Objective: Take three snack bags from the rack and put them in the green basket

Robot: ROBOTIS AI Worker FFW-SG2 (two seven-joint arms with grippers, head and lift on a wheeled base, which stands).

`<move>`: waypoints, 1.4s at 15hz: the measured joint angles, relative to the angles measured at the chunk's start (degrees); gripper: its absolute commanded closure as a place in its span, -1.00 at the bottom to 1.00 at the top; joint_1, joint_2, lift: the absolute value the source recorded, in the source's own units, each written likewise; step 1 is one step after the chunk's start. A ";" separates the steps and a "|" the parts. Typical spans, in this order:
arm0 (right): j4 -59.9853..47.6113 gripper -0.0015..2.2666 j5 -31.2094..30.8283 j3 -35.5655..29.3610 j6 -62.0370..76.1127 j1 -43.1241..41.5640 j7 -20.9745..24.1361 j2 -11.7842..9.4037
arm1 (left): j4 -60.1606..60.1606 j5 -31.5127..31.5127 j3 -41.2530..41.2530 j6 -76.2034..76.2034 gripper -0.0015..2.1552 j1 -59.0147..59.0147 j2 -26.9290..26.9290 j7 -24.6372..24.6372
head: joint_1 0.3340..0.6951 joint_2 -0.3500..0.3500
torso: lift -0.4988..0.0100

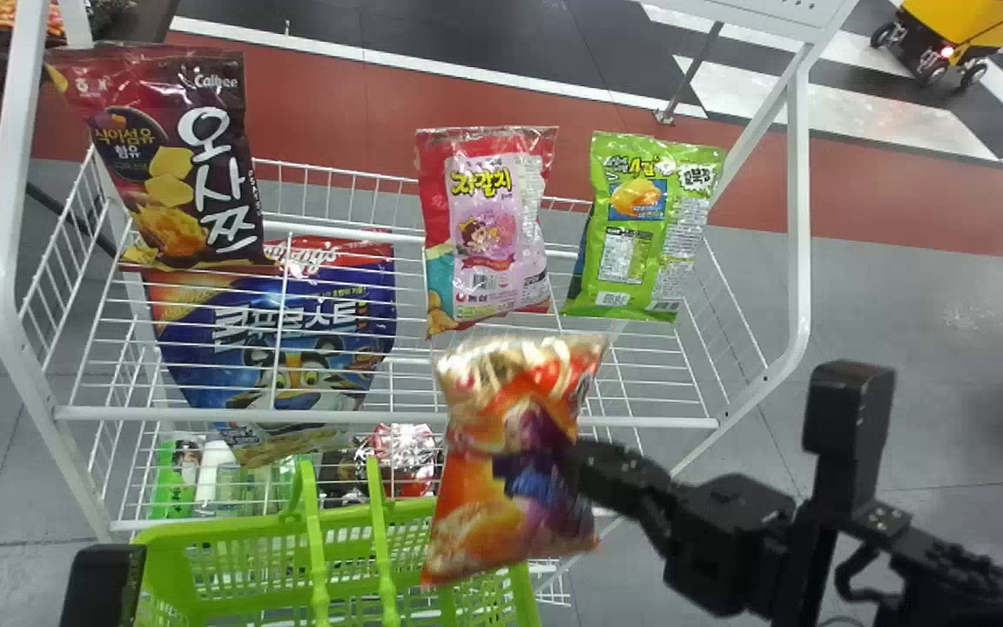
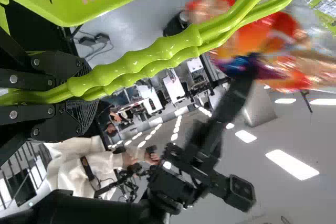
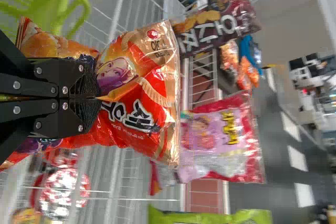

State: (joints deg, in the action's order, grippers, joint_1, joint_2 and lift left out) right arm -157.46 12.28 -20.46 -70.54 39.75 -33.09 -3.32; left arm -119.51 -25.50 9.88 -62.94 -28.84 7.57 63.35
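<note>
In the head view my right gripper [image 1: 545,463] holds an orange snack bag [image 1: 501,522] in front of the rack, just right of the basket handles. The right wrist view shows the right gripper [image 3: 94,98] pinching the middle of the orange bag [image 3: 152,87]. The green basket [image 1: 232,566] is at the bottom, in front of the rack [image 1: 380,416]. Part of my left arm, by its gripper [image 1: 101,585], shows at the lower left; in the left wrist view the left gripper [image 2: 86,95] is closed around the basket handles [image 2: 142,59].
On the rack stand a dark red bag [image 1: 179,165], a pink bag [image 1: 493,226] and a green bag [image 1: 645,226]. A blue bag [image 1: 292,331] is behind the wires at the left, with more goods lower down. White posts [image 1: 802,209] frame the rack.
</note>
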 measured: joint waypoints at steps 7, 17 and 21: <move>1.61 0.83 4.98 3.61 -17.08 2.49 -0.02 -3.15 | 1.01 -0.07 0.25 0.05 0.74 0.95 -0.44 0.04 | 1.00 -1.00 | 0.93; 12.50 -0.95 3.82 9.53 -8.10 -0.59 0.60 -4.07 | 0.31 0.02 0.68 0.10 0.74 -0.01 -0.42 0.43 | 1.00 -1.00 | 0.93; 11.38 -0.95 3.81 8.48 -0.80 0.76 1.93 -3.28 | 0.21 0.18 0.92 0.12 0.74 -0.08 -0.41 0.24 | 1.00 -1.00 | 0.93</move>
State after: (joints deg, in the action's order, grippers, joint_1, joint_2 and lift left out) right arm -146.09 16.09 -11.98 -71.34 40.51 -31.16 -6.61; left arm -119.31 -25.33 10.80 -62.82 -28.92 7.17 63.59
